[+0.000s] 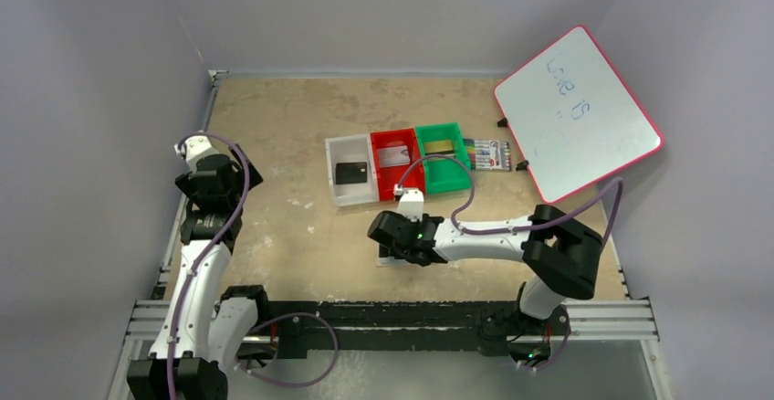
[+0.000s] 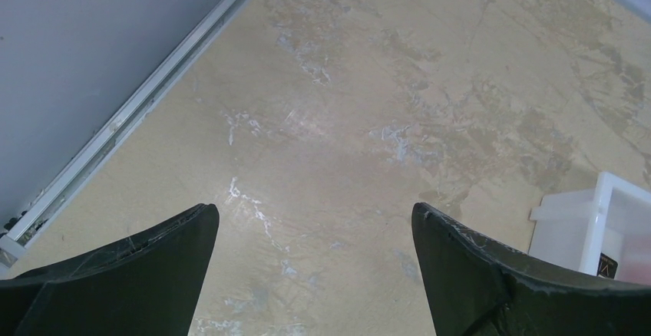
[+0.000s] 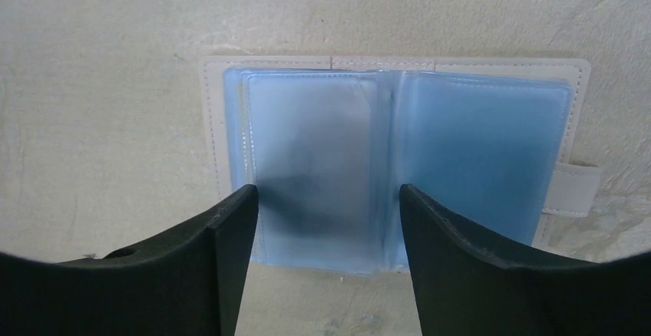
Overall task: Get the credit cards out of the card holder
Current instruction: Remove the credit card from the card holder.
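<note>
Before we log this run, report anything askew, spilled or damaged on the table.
Nothing spilled or broken. The whiteboard stands skewed at the far right, and the tabletop is worn with pale scratches. The card holder lies open and flat.

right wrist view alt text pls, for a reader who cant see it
A flat tan folding card holder lies open on a beige table, showing two light-blue plastic pockets and a snap tab at its right edge. The right tool, its two black fingers apart, frames the left pocket from below.
</note>
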Robot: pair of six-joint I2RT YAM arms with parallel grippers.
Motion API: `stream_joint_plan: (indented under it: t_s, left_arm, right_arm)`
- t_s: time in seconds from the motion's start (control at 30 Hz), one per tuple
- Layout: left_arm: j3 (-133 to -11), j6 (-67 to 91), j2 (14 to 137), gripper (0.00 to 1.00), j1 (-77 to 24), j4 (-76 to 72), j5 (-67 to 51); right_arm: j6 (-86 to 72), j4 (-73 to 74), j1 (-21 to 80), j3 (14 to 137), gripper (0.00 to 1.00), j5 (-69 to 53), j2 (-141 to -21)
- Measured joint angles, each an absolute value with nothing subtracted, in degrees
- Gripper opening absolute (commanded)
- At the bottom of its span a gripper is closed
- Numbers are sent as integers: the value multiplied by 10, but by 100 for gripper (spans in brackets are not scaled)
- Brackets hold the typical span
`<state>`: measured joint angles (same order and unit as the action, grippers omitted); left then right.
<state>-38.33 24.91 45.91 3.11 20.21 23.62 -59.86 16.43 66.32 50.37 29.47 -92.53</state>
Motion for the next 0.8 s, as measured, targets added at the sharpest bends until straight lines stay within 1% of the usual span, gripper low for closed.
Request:
stream_joint_plan:
  t_s: [0.23,0.3,0.4,0.47,0.5,0.53,0.57,0.6,0.7,0.77,0.8]
  left_arm:
    - [-383,249,459,96,31,209,227]
    - [-383,249,459,95,31,209,224]
    - [-383,249,460,95,31,209,218]
    - [-383,249,460,94,31,209,212]
    - [-383,249,460,94,31,209,210]
    - [-383,249,461,94,31,210,208]
    - [-383,249,461,94,31,210,207]
    - [-383,249,462,94,31,211,206]
    - [-383,249,462,94,31,211,201]
    - [-383,249,462,94,31,211,198]
    - [-383,249,462,94,31,211,197]
  right_arm:
    - [-600,170,664,524,61,300,-943]
    - [-600,173,664,531,56,303,-949]
    - [-601,175,664,542,46,305,-959]
    - [-601,175,665,548,35,308,-964]
    - [-600,175,665,549,32,310,-965]
    - [-599,176,665,549,27,310,-965]
    - [-600,177,665,549,19,310,-965]
    - [-599,178,665,549,14,310,-964]
    - [-595,176,663,547,13,303,-960]
    - [-590,164,663,536,15,293,-947]
    - [-589,159,663,530,19,287,-940]
